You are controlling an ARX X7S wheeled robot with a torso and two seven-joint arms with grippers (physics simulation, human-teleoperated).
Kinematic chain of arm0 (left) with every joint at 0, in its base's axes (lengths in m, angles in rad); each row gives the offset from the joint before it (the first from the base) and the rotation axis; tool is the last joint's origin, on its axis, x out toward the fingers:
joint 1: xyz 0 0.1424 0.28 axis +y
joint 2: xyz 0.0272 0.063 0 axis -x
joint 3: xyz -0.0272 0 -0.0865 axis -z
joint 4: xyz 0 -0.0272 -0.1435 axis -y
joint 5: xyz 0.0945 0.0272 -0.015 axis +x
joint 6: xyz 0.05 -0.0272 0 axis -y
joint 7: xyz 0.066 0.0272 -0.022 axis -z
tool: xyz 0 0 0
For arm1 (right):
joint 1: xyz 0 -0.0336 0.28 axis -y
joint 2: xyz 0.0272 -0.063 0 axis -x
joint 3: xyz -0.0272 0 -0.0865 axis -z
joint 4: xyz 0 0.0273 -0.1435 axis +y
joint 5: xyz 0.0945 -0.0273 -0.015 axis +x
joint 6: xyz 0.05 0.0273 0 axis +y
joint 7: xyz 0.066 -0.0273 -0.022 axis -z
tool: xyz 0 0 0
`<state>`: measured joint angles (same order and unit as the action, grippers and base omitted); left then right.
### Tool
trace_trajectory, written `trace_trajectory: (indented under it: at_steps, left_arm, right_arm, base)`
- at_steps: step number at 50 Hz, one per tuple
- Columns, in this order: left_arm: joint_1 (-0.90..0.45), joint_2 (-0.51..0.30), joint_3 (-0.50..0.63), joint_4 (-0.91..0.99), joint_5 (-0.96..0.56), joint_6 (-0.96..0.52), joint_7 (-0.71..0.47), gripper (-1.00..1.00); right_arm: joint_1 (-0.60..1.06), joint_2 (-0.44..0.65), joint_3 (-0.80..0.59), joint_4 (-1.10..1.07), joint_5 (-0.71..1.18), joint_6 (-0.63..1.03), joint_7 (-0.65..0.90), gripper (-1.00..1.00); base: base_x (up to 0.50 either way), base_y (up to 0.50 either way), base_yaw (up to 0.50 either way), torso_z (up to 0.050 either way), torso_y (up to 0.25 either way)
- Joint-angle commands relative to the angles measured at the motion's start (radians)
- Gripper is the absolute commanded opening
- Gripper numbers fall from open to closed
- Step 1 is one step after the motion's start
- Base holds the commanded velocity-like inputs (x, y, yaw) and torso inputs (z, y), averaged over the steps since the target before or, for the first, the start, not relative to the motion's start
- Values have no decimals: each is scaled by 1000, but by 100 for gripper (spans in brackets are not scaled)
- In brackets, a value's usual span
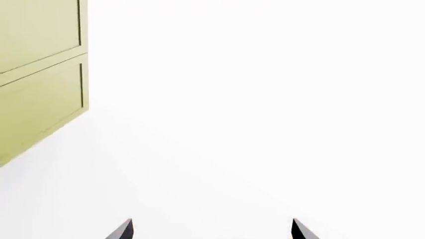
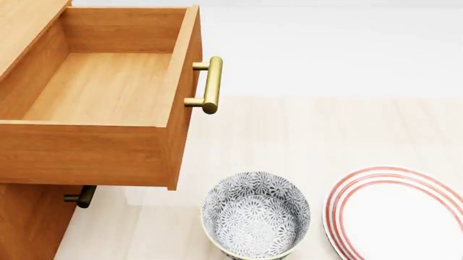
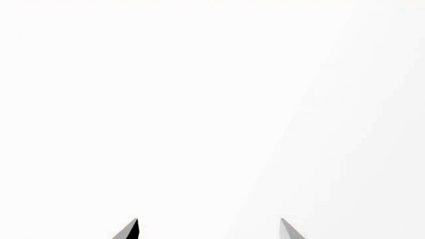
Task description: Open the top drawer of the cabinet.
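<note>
The cabinet (image 2: 29, 222) stood at the left of the head view, an orange-brown wood-grain box whose lower front ran down out of the picture; the top drawer (image 2: 101, 146) was pulled well out of it toward the right, its plain wooden inside bare and open to view, its front panel turned to the right; on that panel the brass bar handle (image 2: 211, 84) stood out on two short posts, with nothing gripping it; beneath the drawer's overhang the end of a lower drawer's handle (image 2: 82, 196) showed in shadow; all of this rested on a pale wood-toned counter (image 2: 304, 130) that met a white wall behind; to the right, a white plate with red rings (image 2: 347, 214) lay partly cut off by the picture's edge, and just beside it, apart from the cabinet, a bowl with a grey floral pattern (image 2: 255, 216) sat upright below the drawer's corner; in the left wrist view an olive-green panelled surface (image 1: 40, 74) hung against white, and the left gripper (image 1: 212, 230) showed only two dark tips of its fingers (image 1: 123, 231), spread wide with nothing between them; the right gripper (image 3: 209, 230) likewise had its fingers (image 3: 129, 231) set wide apart and empty, facing blank white.
</note>
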<state>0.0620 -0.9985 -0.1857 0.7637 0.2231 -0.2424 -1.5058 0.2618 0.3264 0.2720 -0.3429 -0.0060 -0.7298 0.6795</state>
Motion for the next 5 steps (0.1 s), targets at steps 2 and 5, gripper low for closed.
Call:
trace_trajectory:
  at_steps: [2,5]
  left_arm:
    - [16,39,-85,20,14,-2,62,100]
    - [18,43,-103,28,11,-3,71,100]
  right_arm:
    - [15,-4,63,-54,-18,22,-5,100]
    - [19,0,73,-76,-15,34,-2,100]
  base:
    - [0,0,0,0,0]
    - [0,0,0,0,0]
